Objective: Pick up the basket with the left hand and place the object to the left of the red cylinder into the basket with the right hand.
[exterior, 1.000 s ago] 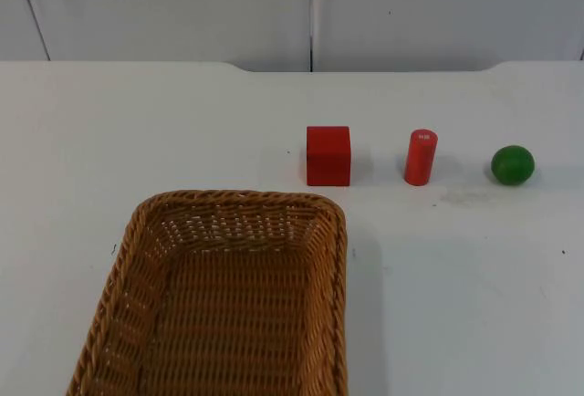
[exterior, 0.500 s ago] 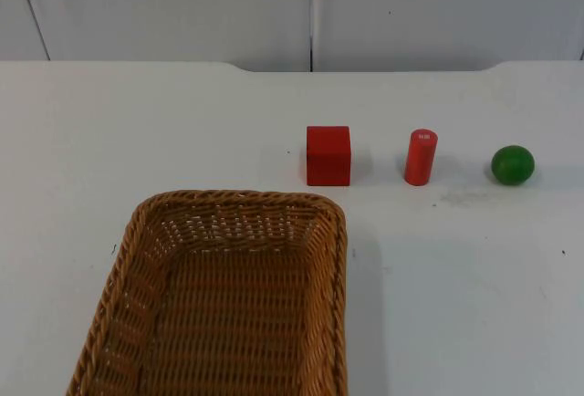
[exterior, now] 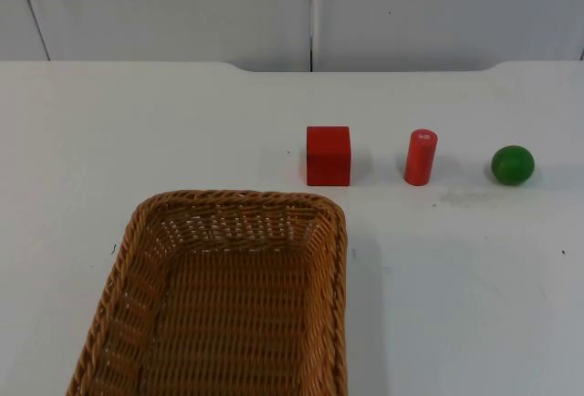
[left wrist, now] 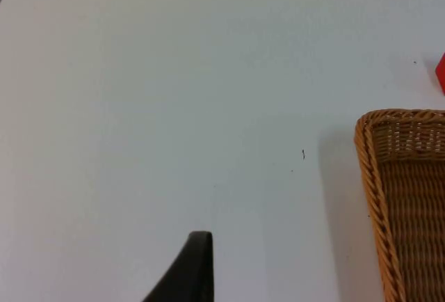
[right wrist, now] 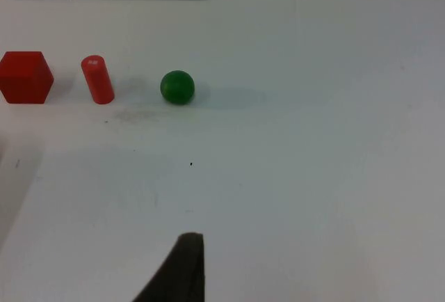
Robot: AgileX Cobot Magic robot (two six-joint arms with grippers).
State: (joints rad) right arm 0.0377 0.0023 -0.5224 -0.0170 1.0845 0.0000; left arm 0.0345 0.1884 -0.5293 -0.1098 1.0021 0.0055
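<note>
Nearest in the top view, a wicker basket was seen resting on the white table, its long axis running from the near edge toward the wall and its narrow far end facing the blocks. Beyond its far right corner, a red cube was set just apart from the rim, flat on one face. To the right of it a red cylinder stood upright, and further right a green ball lay, the three spaced in a row across the table. Behind them the grey wall closed the scene.

In the left wrist view, one black fingertip of the left gripper was shown above bare table, well apart from the basket's corner; whether it was spread or closed could not be told. In the right wrist view, one fingertip of the right gripper was shown likewise over the table, well short of the ball, its spread not discernible. Nothing was seen held by either.
</note>
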